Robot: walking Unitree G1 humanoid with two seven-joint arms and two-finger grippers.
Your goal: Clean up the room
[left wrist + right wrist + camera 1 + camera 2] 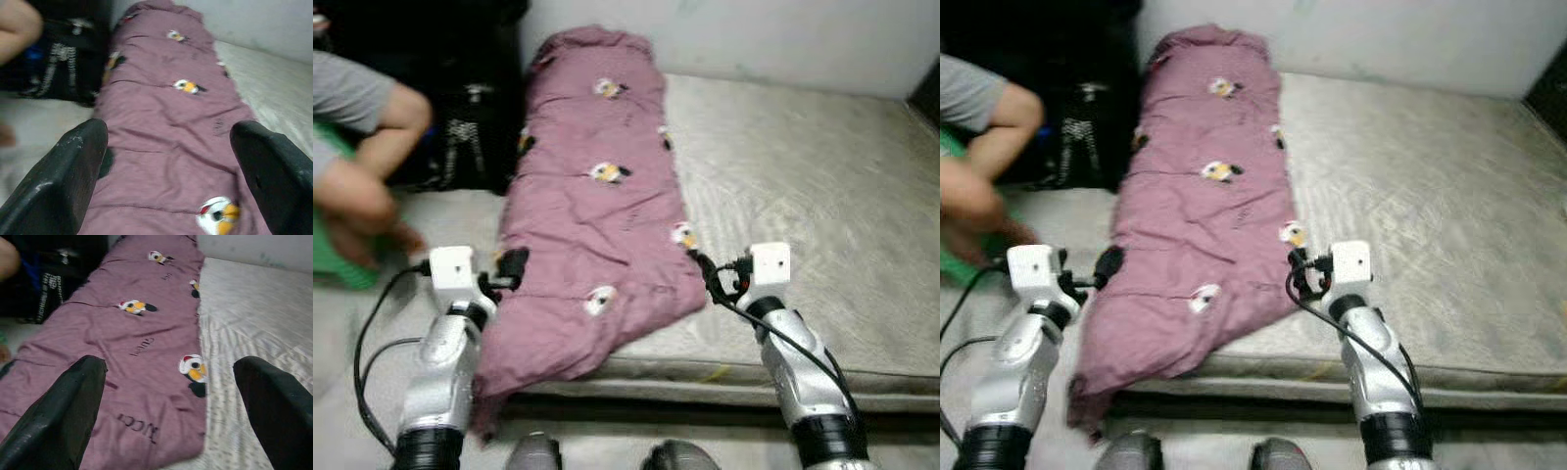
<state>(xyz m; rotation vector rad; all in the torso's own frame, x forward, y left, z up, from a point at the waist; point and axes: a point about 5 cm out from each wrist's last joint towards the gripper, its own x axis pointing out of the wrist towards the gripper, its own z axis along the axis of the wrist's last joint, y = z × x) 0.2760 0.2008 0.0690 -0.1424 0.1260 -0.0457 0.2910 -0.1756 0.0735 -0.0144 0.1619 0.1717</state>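
Presently: mauve blanket [592, 206] folded lengthwise on mattress [803, 196]; left gripper [171, 166], right gripper [168, 404] both wide open, empty, flanking near end, likely for next fold

One purple blanket [592, 196] lies on one mattress [803, 196]. Two grippers (left [166, 171], right [168, 406]). One person [357, 147].

A bare grey mattress [803, 196] carries 1 folded mauve quilt [592, 196], lying lengthwise along its left side.
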